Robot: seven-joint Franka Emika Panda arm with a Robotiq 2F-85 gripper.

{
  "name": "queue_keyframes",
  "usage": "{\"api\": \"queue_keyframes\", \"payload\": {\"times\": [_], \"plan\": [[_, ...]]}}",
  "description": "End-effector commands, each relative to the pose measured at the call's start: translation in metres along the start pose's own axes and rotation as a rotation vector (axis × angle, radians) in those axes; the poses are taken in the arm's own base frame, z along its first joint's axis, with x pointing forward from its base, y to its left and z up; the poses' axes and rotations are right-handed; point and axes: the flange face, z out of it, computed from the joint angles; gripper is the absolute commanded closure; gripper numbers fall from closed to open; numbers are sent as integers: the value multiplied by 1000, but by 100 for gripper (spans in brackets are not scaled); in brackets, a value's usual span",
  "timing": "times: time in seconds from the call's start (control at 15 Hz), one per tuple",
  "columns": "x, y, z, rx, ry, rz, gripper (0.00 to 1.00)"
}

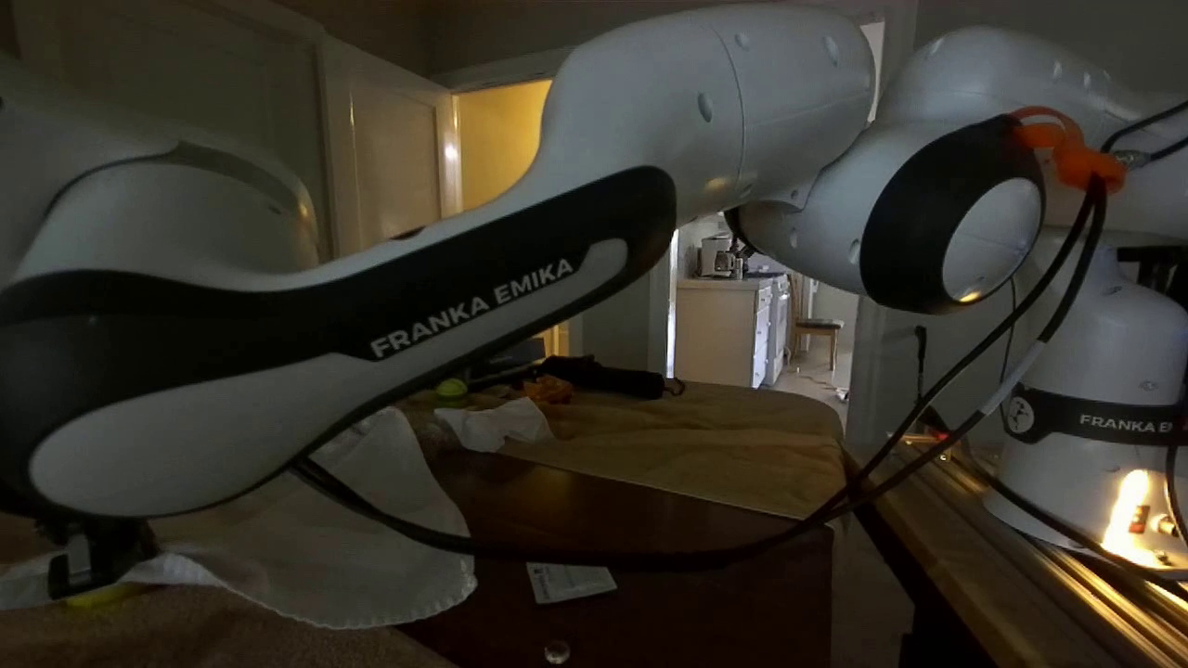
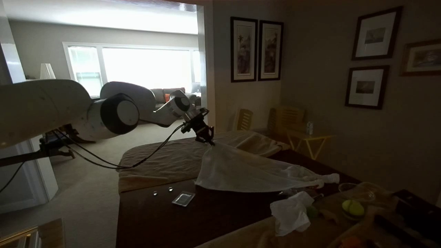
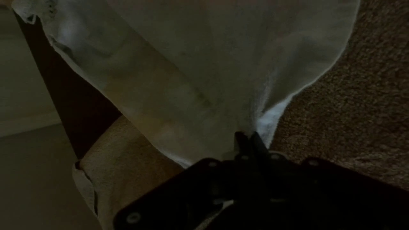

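In an exterior view, the Franka arm (image 2: 41, 110) enters at the left edge, near link roughly level, cables (image 2: 127, 167) hanging slack below the elbow (image 2: 120, 113). Past that joint it reaches away and the wrist (image 2: 181, 103) tips down and rightward. Below, a tan blanket (image 2: 148, 168) covers one end of the dark wooden table (image 2: 148, 224); in front of it lie two small shiny round pieces (image 2: 170, 189) and a flat square packet (image 2: 183, 198), well apart from the hand. Next comes the gripper (image 2: 212, 143), slanted down, fingers drawn narrow and pinching a corner of a thin white cloth (image 2: 248, 168). The cloth lies to the gripper's right and below it here: peaked at the fingertips, fanning out, long axis running down and right to a bunched far end on the table. Wrist view agrees: fingertips nearly together, folds gathering at the pinch, one edge running diagonally to the upper left, rough brown fabric (image 3: 367, 95) along the right. Cannot tell how much cloth sits between the pads. Farther right in the exterior view: a crumpled white tissue (image 2: 293, 213), or something like it, near the bunched end, then a yellow-green ball (image 2: 353, 208).
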Motion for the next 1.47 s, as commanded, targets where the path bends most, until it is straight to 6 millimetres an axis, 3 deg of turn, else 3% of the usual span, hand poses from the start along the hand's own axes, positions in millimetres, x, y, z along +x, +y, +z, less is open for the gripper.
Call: {"api": "queue_keyframes", "payload": {"times": [0.0, 0.27, 0.47, 0.87, 1.4], "plan": [[11, -5, -23, -27, 64, -93, 99], [21, -16, -41, -26, 139, -160, 99], [20, -3, -43, -25, 154, -132, 99], [-2, 73, -20, -55, 76, 45, 99], [-50, 160, 17, -111, -95, 329, 99]]}}
